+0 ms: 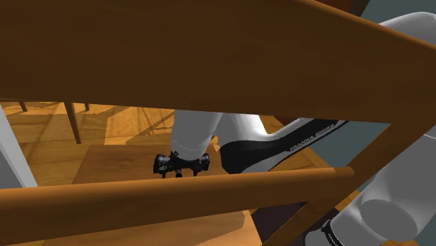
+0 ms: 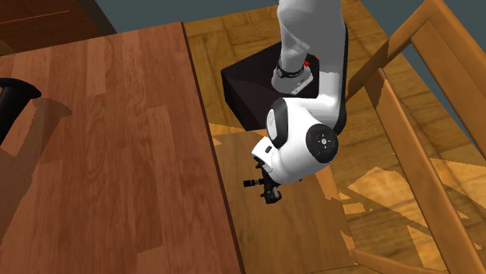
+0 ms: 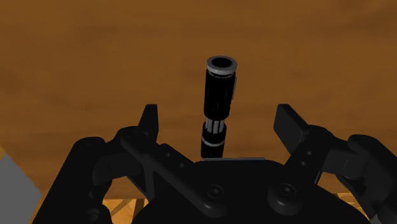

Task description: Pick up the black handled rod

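Note:
The black handled rod (image 3: pixel 220 95) has a ribbed black grip with silver rings and an open round end. It lies on a brown wooden surface, running straight out from my palm. My gripper (image 3: pixel 219 122) is open, its two black fingers (image 3: pixel 150 119) standing well apart either side of the rod without touching it. In the shoulder view the gripper (image 1: pixel 180 166) hangs low behind a wooden rail, over a wooden board. In the second exterior view the gripper (image 2: pixel 266 189) points down beside the table's edge, under the white wrist.
Thick wooden chair rails (image 1: pixel 209 56) cross the shoulder view in front of the arm. A large brown table (image 2: pixel 109 156) lies to the second exterior view's left, with a black object (image 2: pixel 15 97) at its far edge. The dark stand (image 2: pixel 249 89) sits behind the arm.

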